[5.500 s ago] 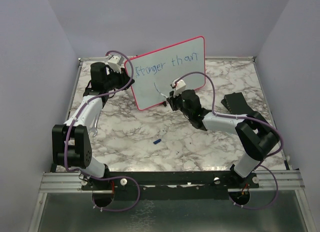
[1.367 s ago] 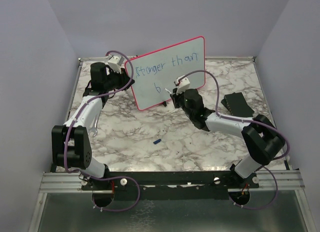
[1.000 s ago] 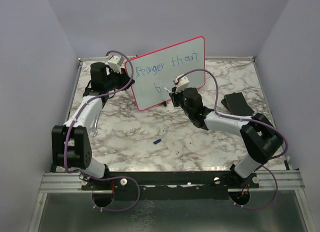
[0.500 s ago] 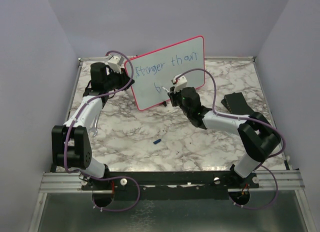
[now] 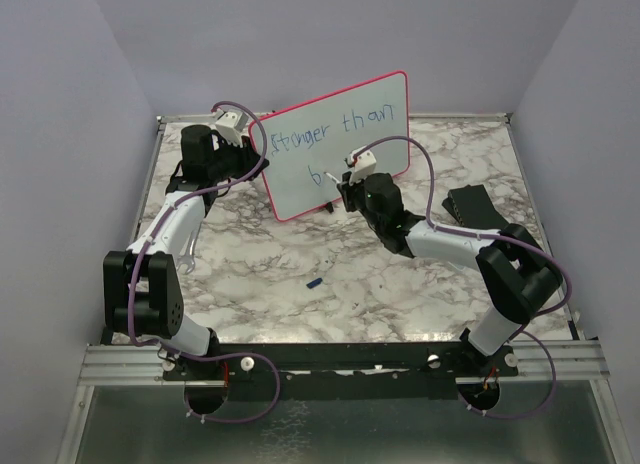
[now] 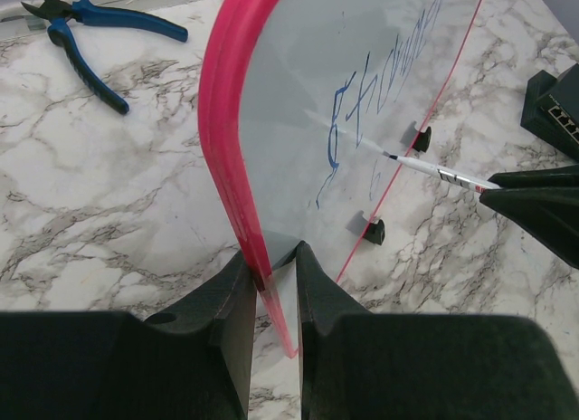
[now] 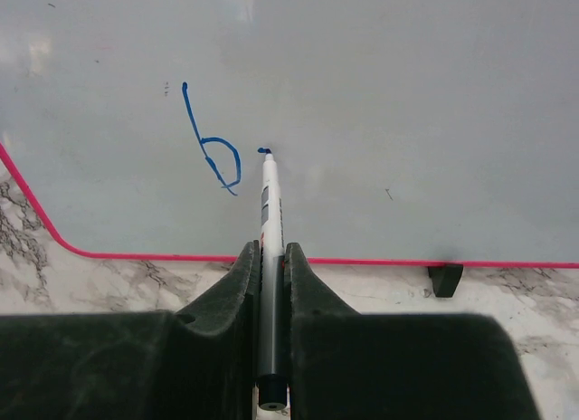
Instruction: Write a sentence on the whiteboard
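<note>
The whiteboard (image 5: pixel 300 189) stands tilted at the back of the table on two black feet, its frame pink-red. The sentence (image 5: pixel 340 132) reads "Stronger than" in blue, with a lone "b" (image 7: pixel 213 153) on the row below. My left gripper (image 6: pixel 270 266) is shut on the whiteboard's left edge (image 6: pixel 226 139). My right gripper (image 7: pixel 270 257) is shut on a white marker (image 7: pixel 270 212). The marker's tip touches the board just right of the "b", at a small blue dot (image 7: pixel 263 150). The marker (image 6: pixel 434 172) also shows in the left wrist view.
Blue-handled pliers (image 6: pixel 86 40) lie behind the board on the marble table (image 5: pixel 300 254). A black block (image 5: pixel 470 209) sits at the right. A small blue cap (image 5: pixel 314 282) lies on the table in front. The purple walls close in on three sides.
The right gripper has shifted slightly along the board, and the marker tip now rests just right of the finished "b". The left arm has not moved.
</note>
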